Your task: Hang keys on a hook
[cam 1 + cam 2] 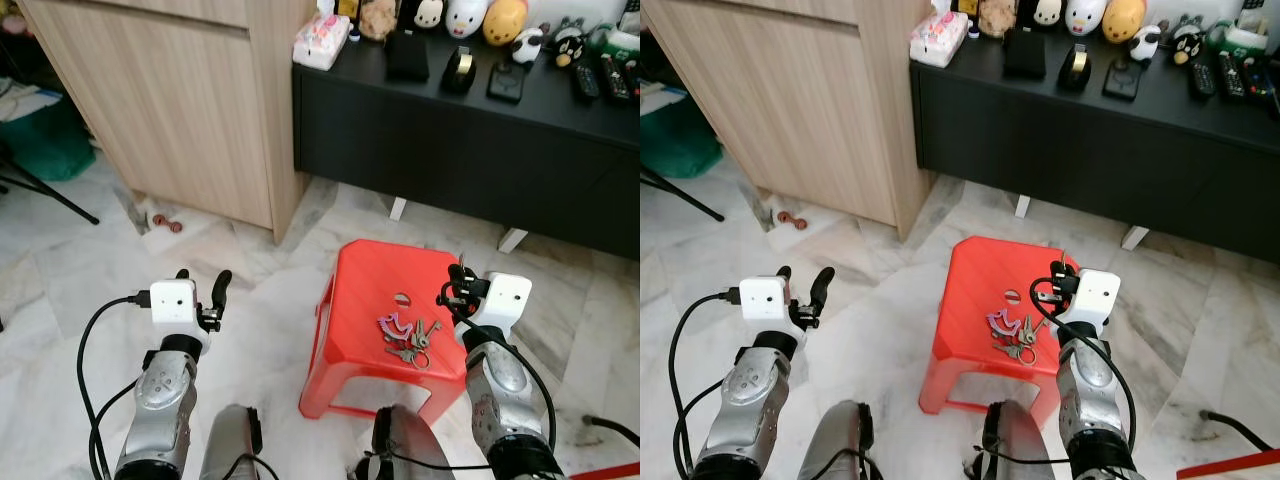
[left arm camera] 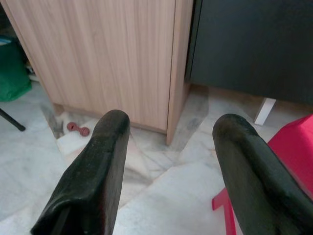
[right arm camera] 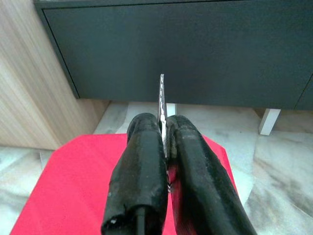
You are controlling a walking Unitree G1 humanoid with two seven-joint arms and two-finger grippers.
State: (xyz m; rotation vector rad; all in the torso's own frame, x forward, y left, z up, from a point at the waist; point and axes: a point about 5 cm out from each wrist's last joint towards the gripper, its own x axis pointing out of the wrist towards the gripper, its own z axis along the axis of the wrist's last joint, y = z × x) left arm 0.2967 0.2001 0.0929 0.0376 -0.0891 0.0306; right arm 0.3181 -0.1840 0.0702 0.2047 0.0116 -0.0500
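- Two black fingers of the right gripper are pressed together on a thin metal key — its blade sticks up between them, centre frame.
- More keys lie on the red stool, lower centre.
- The left gripper hovers over the floor at lower left — fingers spread wide, holding nothing.

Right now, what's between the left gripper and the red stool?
Only bare marble floor, seen in the left eye view. The open left gripper hovers apart from the red stool, where the key bunch lies.
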